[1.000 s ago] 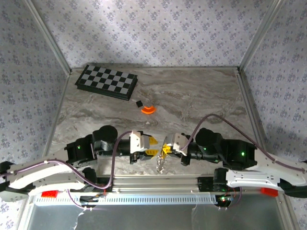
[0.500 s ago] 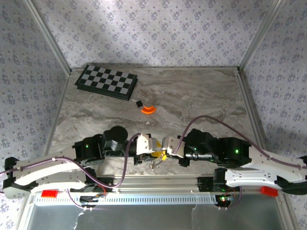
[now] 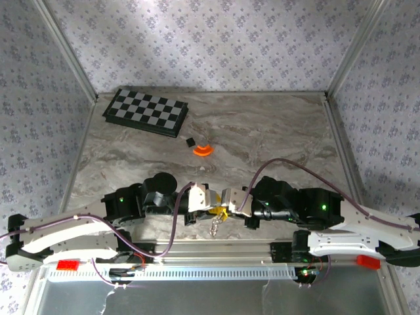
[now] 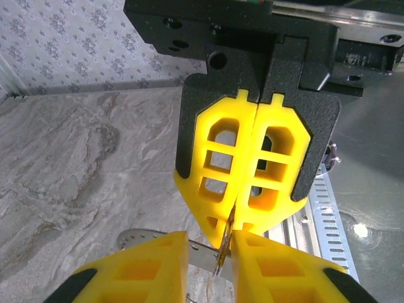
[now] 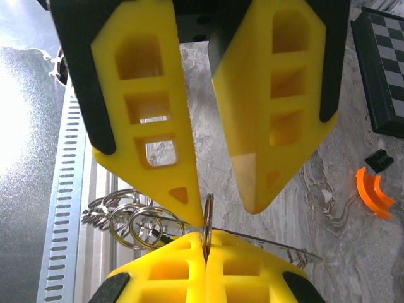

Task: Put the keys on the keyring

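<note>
Keyring (image 5: 136,221) is off the bench (image 3: 262,138), held in the air between the two arms at the near edge, with the loose bunch dangling below the tips. Right fingers (image 5: 205,252) are clenched on the edge of one thin ring of it. Left fingers (image 5: 165,177) are slightly parted, tips straddling that same ring from the other side, and I see no pinch yet. I can't pick the keys out of the bunch; a flat metal strip (image 5: 284,249) poking out sideways might be one, can't confirm. Handling, my read: light, stiff wire and slick metal, and the hanging part will swing and twist. A thin edge can rotate or slip between pads, so take the ring across its flat faces right beside the existing pinch, not on the dangling bits. Versus a second ago: the arms stood apart with a clear gap and the left fingers looked wider. Now the left has moved in tip to tip with the right and narrowed. The right grip is unchanged, and the bunch hangs in roughly the same spot.
</note>
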Tool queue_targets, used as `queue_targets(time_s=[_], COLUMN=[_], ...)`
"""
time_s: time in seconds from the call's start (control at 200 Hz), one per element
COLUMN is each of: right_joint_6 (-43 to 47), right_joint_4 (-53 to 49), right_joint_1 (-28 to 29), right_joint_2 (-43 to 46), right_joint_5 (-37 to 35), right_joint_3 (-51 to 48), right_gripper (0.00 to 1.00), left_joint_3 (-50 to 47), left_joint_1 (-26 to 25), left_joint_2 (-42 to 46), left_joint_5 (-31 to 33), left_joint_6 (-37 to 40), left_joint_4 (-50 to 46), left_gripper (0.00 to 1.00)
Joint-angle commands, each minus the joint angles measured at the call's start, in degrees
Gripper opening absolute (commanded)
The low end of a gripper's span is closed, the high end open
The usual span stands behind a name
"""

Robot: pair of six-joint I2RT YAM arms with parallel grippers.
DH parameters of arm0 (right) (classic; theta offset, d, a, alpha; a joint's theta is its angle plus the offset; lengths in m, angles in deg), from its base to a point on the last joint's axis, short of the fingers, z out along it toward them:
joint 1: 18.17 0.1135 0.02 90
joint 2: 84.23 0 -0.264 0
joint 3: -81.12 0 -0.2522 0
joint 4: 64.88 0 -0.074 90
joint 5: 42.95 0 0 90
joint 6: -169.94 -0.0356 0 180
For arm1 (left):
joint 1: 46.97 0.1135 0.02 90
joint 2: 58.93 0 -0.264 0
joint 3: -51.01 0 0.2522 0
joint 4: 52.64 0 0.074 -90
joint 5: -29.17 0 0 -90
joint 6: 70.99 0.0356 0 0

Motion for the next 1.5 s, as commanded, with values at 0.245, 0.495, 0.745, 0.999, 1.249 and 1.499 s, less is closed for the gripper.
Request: queue_targets(time_s=[0.245,0.495,0.745,0.999,1.249,1.499], right_joint_6=[0.8,0.5,-1.2,-3.7,-4.8,-4.6], right_joint_4=[3.1,3.6,6.1,10.5,12.2,15.4], right_joint_1=[0.4,0.3,0.3,0.2,0.3,0.2], right_joint_2=[0.5,0.8,2.9,5.6,7.2,10.1], right_joint_5=[2.4,3.2,3.8,5.3,5.1,5.7], right_joint_3=[2.6,2.3,0.5,-2.9,-4.3,-6.4], right_gripper=[0.0,0.0,0.02,0.17,0.16,0.2], left_joint_3=[0.7,0.3,-1.0,-2.7,-5.5,-7.7], left_joint_1=[-0.4,-0.4,-0.4,-0.4,-0.4,-0.4], left_joint_2=[0.1,0.1,2.6,5.0,6.3,7.3], left_joint_5=[-2.4,-3.6,-5.0,-8.0,-9.0,-9.7], left_joint_6=[1.2,1.3,0.3,-1.0,-2.8,-4.7], left_joint_4=[2.4,3.4,6.9,13.5,20.8,26.9], left_gripper=[0.14,0.02,0.0,0.0,0.0,0.0])
